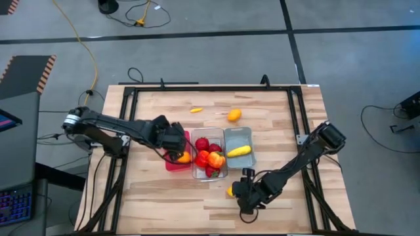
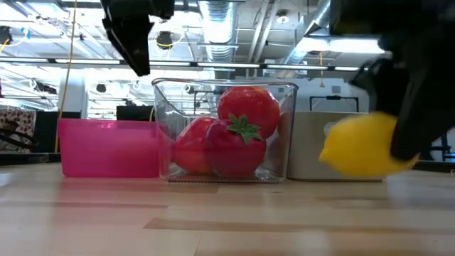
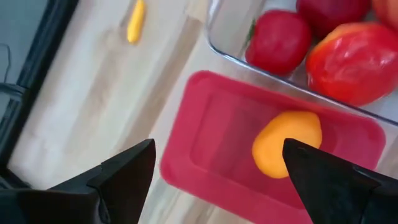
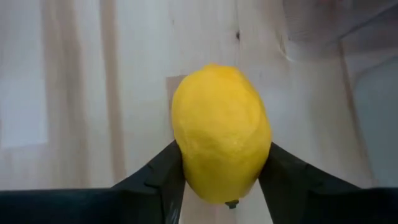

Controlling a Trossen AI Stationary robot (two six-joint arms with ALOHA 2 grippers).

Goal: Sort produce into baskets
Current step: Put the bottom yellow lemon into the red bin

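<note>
My left gripper point(image 1: 176, 147) is open and empty above the red bin point(image 3: 205, 124), where an orange oval fruit point(image 3: 287, 143) lies on the floor of the bin. The clear bin point(image 1: 210, 172) holds several red fruits point(image 2: 242, 128). The pale blue bin point(image 1: 239, 134) holds a yellow elongated piece point(image 1: 239, 151). My right gripper point(image 4: 221, 171) is shut on a yellow lemon point(image 4: 221, 130) near the table's near edge, in front of the pale blue bin. A small yellow-orange piece point(image 1: 196, 110) and an orange fruit point(image 1: 234, 115) lie on the table behind the bins. My right gripper pinches the lemon between its two fingers point(image 4: 283, 168), one on each side of its rounded middle point(image 4: 258, 155). In the low view the lemon point(image 2: 359, 146) hangs clear of the tabletop beside the dark fingers.
The three bins stand side by side at the table's middle, red at the left, clear in the middle, pale blue at the right. A black frame point(image 1: 131, 118) runs round the wooden top. Bare wood lies in front of the bins and at the far left.
</note>
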